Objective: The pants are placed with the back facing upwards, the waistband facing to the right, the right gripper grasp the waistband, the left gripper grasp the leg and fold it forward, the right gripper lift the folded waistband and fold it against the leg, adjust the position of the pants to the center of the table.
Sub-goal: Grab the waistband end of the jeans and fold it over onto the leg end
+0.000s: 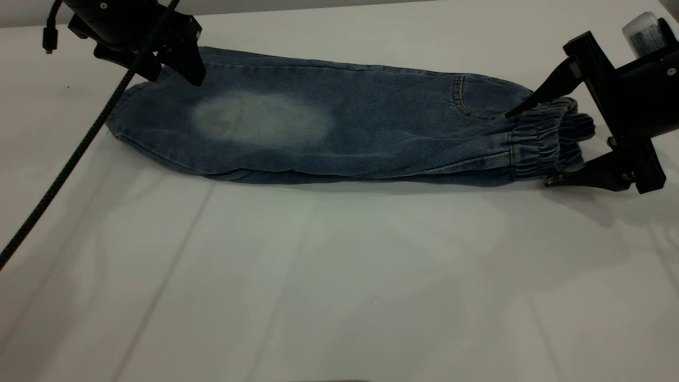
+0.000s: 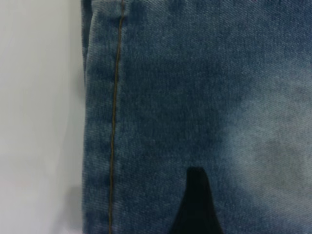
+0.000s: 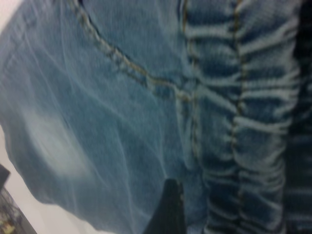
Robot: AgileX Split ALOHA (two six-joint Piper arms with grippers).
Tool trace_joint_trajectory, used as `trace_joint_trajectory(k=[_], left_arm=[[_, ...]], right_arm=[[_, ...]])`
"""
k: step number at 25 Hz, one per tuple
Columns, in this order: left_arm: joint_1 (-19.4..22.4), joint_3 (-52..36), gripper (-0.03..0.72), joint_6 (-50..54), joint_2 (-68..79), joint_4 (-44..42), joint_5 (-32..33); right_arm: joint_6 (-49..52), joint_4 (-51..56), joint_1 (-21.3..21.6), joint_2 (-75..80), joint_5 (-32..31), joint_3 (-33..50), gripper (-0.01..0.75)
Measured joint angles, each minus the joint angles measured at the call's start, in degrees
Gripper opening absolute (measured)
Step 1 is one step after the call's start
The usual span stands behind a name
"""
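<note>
Pale and plain, the surface [image 1: 339, 276] carries only the pants [image 1: 339, 135], which lie along its far half, already doubled lengthwise into one long band, waistband toward the right arm and leg ends toward the left arm. No print is visible; a faded pale patch [image 1: 260, 119] shows on the upper layer.

Right gripper [image 1: 536, 146]: spread wide, one finger tip resting on the denim just before the gathered elastic waistband [image 1: 541, 143], the other low at the surface by the waistband's near corner. Nothing is clamped; the waistband sits between the fingers.

Left gripper [image 1: 180, 66]: poised over the leg end, close to the hem [image 2: 114, 122]. One finger tip shows above the cloth in its wrist view; the gripper is spread open.

Handling judgement: soft, limp denim of moderate weight, stacked in layers. It will sag and drape when lifted, and the layers may slide apart. The ruched waistband is the thickest and surest purchase; take both layers there, deep enough that the lower layer is not left behind.
</note>
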State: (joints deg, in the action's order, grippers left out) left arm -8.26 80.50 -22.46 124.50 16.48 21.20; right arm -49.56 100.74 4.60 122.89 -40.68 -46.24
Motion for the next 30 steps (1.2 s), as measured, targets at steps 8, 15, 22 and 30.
trace_joint_trajectory(k=[8,15,22,30], left_arm=[[-0.61,0.0,0.529,-0.04,0.0,0.06,1.0],[-5.76,0.06,0.529,-0.99,0.0,0.06,1.93],[-15.56,0.06,0.514,-2.01,0.9,1.09,-3.35],[-24.61,0.17,0.505,-2.33,6.69,2.86,-6.84]], right_arm=[[-0.92,3.26,-0.02,2.31,1.49,-0.3,0.465],[-3.55,3.39,-0.07,2.38,3.89,-0.3,0.105],[-13.76,3.58,-0.02,1.44,-2.66,-0.35,0.069],[-21.56,3.0,-0.02,-6.76,-13.88,-0.3,0.069]])
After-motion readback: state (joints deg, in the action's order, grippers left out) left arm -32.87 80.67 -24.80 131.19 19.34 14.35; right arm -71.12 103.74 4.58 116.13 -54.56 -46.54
